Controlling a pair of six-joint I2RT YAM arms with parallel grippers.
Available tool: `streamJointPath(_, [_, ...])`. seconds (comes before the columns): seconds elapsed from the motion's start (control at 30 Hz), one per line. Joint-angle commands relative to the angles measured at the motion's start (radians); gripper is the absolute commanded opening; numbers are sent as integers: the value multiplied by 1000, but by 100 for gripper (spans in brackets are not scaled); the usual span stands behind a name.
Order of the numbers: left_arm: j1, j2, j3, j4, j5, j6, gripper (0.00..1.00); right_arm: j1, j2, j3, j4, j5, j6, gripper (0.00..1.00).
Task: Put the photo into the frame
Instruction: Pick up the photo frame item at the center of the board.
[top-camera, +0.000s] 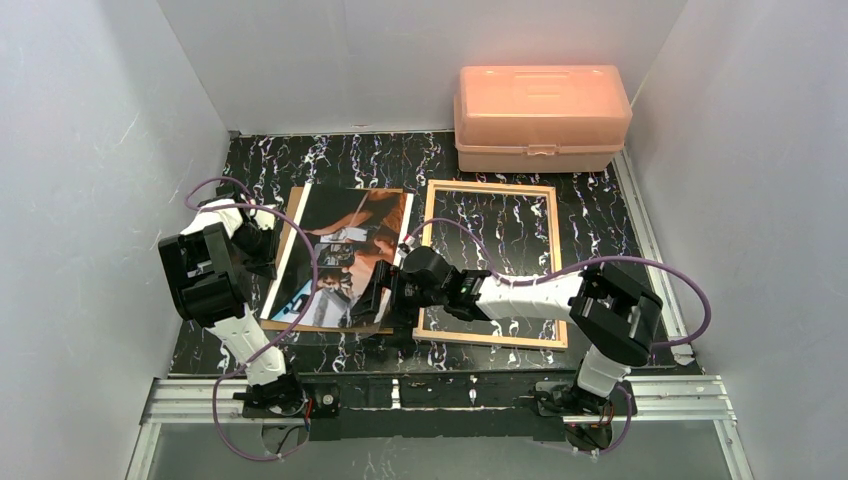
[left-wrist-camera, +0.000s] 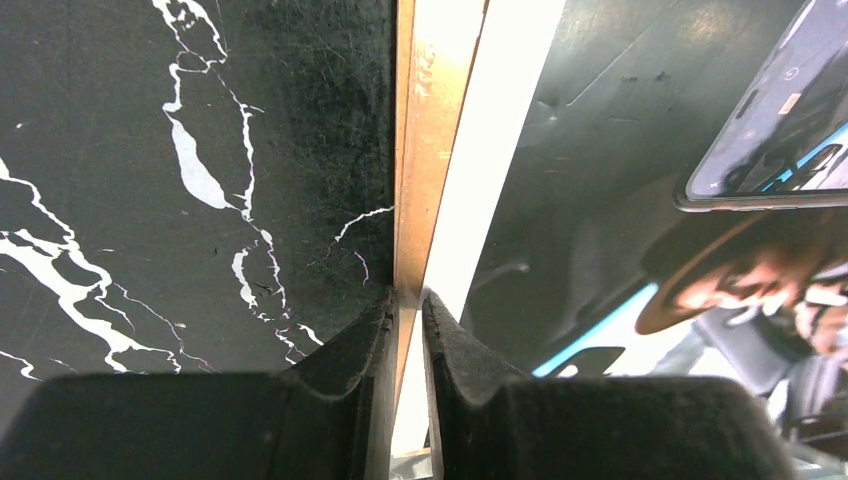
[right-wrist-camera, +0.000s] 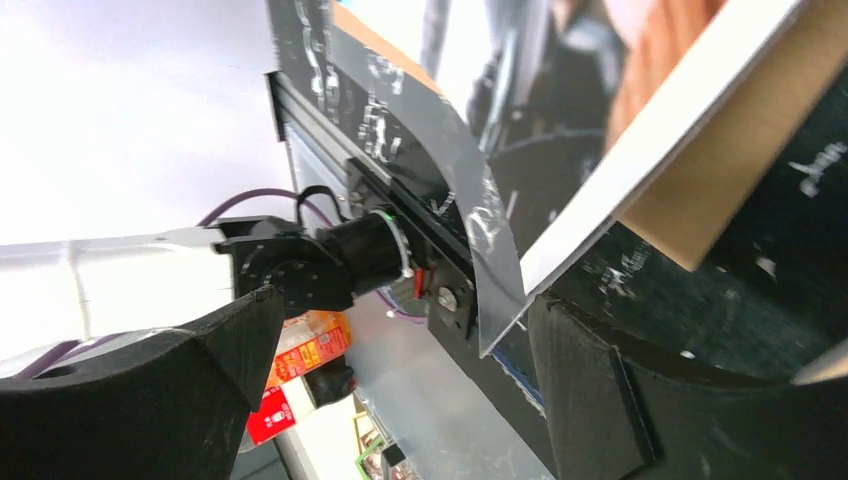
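L gripper (left-wrist-camera: 408, 305) pinches photo (top-camera: 345, 250) + backing board (left-wrist-camera: 425, 120) edge; R gripper (right-wrist-camera: 405, 310) wide open at photo's raised corner, beside frame (top-camera: 490, 184).

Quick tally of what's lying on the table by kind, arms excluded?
Glossy dark photo print with orange-brown patches: 1
Plain brown backing board: 1
Thin light-wood rectangular frame: 1
Translucent orange plastic lidded box: 1
Total: 4
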Motion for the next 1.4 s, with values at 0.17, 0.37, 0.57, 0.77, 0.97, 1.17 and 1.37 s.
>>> streamJointPath(0.17, [-7,-2,-37,-81,17,12,11,-5,-9,-21,267,42,-31,99])
streamJointPath(0.37, [-7,-2,-29,-100,11,26,12,1,-14,-135,341,119,-36,97])
streamJointPath(0.57, [-7,-9,-20,-124,27,23,11,1,-22,-176,396,182,-48,95])
streamJointPath(0.77, [-7,-8,2,-150,39,23,12,-1,17,-92,377,150,-89,84])
streamJointPath(0.97, [-7,-10,22,-172,73,16,12,-2,-7,-86,345,132,-100,76])
streamJointPath(1.17, [-7,-18,26,-181,86,15,12,-27,-53,-89,256,149,-147,65])
streamJointPath(1.37, [-7,-27,37,-192,82,15,12,-40,-93,-139,264,137,-162,46])
